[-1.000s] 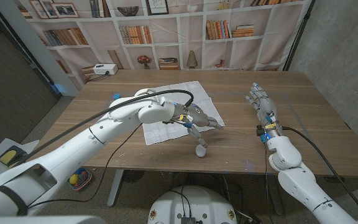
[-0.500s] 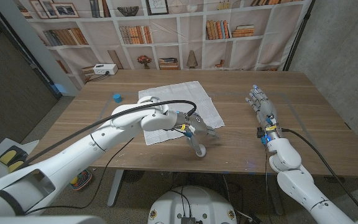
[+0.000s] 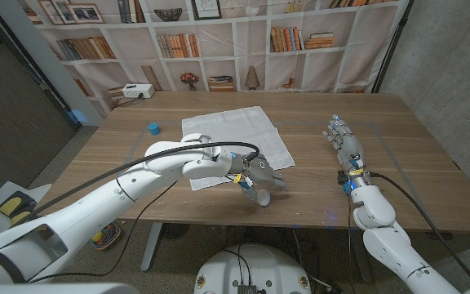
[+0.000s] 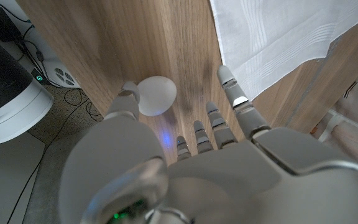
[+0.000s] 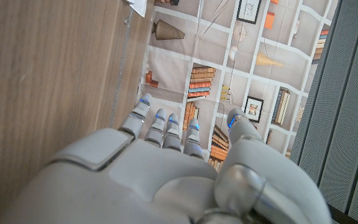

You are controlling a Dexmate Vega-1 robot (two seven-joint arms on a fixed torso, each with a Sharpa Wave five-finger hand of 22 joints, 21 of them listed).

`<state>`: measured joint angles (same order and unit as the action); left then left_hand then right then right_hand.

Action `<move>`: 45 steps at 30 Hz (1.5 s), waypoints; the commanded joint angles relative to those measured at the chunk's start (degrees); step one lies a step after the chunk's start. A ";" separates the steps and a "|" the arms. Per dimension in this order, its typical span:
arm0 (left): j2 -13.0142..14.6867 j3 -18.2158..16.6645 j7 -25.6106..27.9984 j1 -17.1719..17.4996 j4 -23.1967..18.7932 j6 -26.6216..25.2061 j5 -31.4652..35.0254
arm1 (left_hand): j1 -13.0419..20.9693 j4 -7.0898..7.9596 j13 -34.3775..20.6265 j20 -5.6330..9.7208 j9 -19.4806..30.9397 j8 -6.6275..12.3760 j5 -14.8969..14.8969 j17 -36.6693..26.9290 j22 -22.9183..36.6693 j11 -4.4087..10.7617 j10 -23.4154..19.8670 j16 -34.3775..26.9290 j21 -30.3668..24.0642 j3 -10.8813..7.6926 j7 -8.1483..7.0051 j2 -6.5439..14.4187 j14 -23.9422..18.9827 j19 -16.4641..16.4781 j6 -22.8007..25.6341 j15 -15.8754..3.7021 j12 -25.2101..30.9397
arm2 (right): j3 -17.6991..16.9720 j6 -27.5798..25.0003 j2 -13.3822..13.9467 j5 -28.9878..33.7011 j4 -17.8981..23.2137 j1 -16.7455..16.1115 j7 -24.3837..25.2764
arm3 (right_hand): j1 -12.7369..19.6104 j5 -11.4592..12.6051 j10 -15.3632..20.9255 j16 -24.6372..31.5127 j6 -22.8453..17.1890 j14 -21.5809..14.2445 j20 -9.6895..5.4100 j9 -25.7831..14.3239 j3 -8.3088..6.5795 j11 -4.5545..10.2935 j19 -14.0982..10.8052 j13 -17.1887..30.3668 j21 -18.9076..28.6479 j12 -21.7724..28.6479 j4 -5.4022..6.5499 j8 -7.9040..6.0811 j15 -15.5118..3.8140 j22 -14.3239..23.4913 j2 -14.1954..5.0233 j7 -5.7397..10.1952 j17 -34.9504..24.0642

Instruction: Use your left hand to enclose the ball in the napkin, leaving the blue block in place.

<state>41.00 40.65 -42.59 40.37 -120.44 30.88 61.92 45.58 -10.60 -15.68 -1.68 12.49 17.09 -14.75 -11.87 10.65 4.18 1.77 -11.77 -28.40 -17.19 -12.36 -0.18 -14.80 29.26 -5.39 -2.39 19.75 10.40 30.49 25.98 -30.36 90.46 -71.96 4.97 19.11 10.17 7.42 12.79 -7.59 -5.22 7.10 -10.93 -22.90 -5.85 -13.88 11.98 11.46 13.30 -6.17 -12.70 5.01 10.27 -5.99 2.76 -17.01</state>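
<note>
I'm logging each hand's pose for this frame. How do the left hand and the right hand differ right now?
The left hand is over the table's near edge, fingers spread at the white ball; the right hand is far from the ball. The left hand sits just off the white napkin; the right hand is above bare wood, well clear of it. In the left wrist view one fingertip is at the ball; the right hand touches no object. Both hold nothing.

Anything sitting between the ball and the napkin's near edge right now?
No. In the left wrist view only bare wood separates the ball from the napkin; the left hand's fingers reach over that stretch.
</note>
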 commanded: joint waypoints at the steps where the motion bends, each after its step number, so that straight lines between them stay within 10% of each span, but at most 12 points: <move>1: 1.17 -0.28 3.20 0.17 0.31 5.46 2.23 | 4.90 -0.10 -0.17 1.44 0.42 1.21 0.77 -0.38 0.11 -0.19 -1.28 -0.75 -0.23 -0.86 -0.17 -0.22 -1.31 0.82 1.82 -4.00 0.84 | 0.07 0.33 -0.65 0.08 -0.05 -0.88 0.81 | -0.40 -0.18 0.43 0.22 -0.69 -0.32 -0.08 -0.08 0.31 0.06 0.27 0.16 0.20 -0.26 0.03 0.05 0.22 0.10 0.02 0.11 -0.15; 15: 2.39 -1.71 11.01 2.00 1.35 9.25 3.76 | 15.09 0.97 -0.94 2.57 1.38 5.84 2.91 -2.13 0.55 0.85 -7.14 -3.05 -1.40 -0.95 0.02 1.65 -5.88 3.41 9.96 -6.63 4.09 | -0.06 0.78 -0.79 0.77 0.25 -1.74 1.83 | -1.35 -0.18 1.02 0.42 -0.86 -0.68 -0.09 -0.05 0.80 -0.25 0.39 0.16 0.19 -0.18 0.46 0.27 0.13 0.11 0.03 0.06 -0.14; 35: 2.17 -2.40 13.46 3.24 6.85 10.40 -0.78 | 21.21 1.11 -3.11 4.93 1.90 11.09 4.18 -6.44 0.78 0.61 -12.89 -7.59 -5.03 0.67 0.16 4.07 -12.28 9.06 18.92 -7.98 8.34 | 0.42 -0.40 -0.56 1.05 0.56 -1.00 1.99 | -1.75 -0.10 1.11 0.43 -0.91 -0.75 -0.08 -0.03 1.09 -0.30 0.35 0.17 0.24 -0.31 0.48 0.52 0.22 0.11 0.02 0.09 -0.01; 45: 2.17 -2.83 18.27 3.87 8.89 11.21 0.27 | 32.03 0.35 -7.94 10.25 2.51 17.65 4.39 -11.13 0.91 -0.79 -20.05 -12.21 -9.59 -0.40 8.39 5.95 -22.17 12.00 31.64 -9.19 15.76 | 0.46 -1.11 -0.34 1.68 1.29 -1.15 2.85 | -1.77 -0.06 1.12 0.48 -0.56 -0.90 -0.09 -0.02 1.14 -0.13 0.32 0.17 0.26 -0.37 0.42 0.76 0.17 0.11 -0.07 0.32 0.06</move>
<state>43.13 38.06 -28.04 43.58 -113.92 40.99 61.71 74.72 -10.05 -21.96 3.90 14.29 32.75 -10.56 -21.23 11.34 3.80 -16.68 -22.27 -36.67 -17.20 -6.62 5.31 -33.82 40.63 22.08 -3.01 33.37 10.77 30.17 25.39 -29.26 91.06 -73.09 7.04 17.63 10.19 8.12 12.79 -8.09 -5.63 6.89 -10.94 -21.97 -5.93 -13.68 12.00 11.45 13.30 -5.71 -12.05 5.00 10.26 -6.15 2.87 -16.97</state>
